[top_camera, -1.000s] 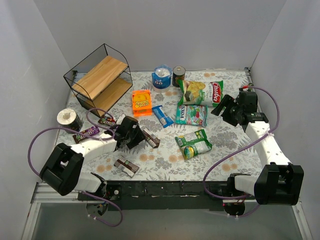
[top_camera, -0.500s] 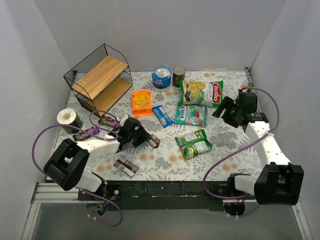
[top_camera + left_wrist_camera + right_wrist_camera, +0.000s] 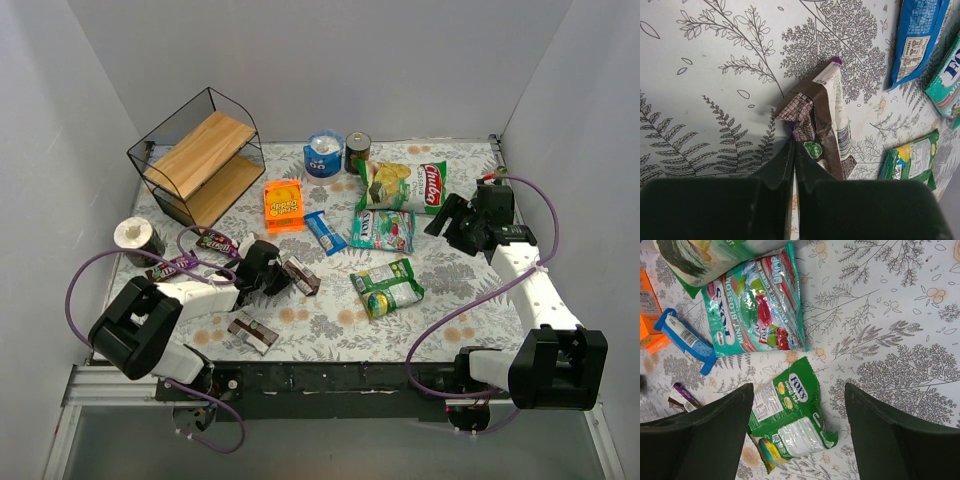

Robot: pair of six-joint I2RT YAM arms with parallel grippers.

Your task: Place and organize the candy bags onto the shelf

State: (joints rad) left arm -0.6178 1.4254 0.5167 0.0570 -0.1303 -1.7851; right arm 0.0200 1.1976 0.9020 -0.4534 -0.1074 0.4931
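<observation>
Shelf: the shelf (image 3: 200, 160) stands at the table's back left, two wooden boards in a black wire frame, and both boards show plain wood.
Tub: a blue tub (image 3: 323, 155) stands at the back with something white at its top, and a dark can (image 3: 357, 152) is just beside it on the right.
Roll: a white-topped roll (image 3: 135, 238) stands at the left edge, in front of the shelf.
Left gripper: the left gripper (image 3: 792, 142) is low over the cloth, its fingers pressed together on the edge of a crumpled brown wrapper (image 3: 817, 115), which is near the table's middle and well apart from the shelf.
Right gripper: the right gripper (image 3: 797, 386) has its fingers wide apart and holds nothing; it hangs to the right of the green bag (image 3: 790, 415).
Other candy: a teal bag (image 3: 757, 305) lies just behind the green one. A blue bar (image 3: 325, 232) and an orange pack (image 3: 283, 204) lie to the left of the teal bag. Two purple wrappers (image 3: 172, 267) (image 3: 216, 242) lie near the roll. A second brown wrapper (image 3: 252, 332) lies at the front edge. All of these lie flat on the table.
Chip bag: the chip bag (image 3: 405, 185) lies behind the teal bag, and their edges touch.
Surface: the table (image 3: 480, 160) wears a pale cloth printed with grey leaves and trees.
Room: plain grey-white walls (image 3: 380, 60) close in the back and both sides.
</observation>
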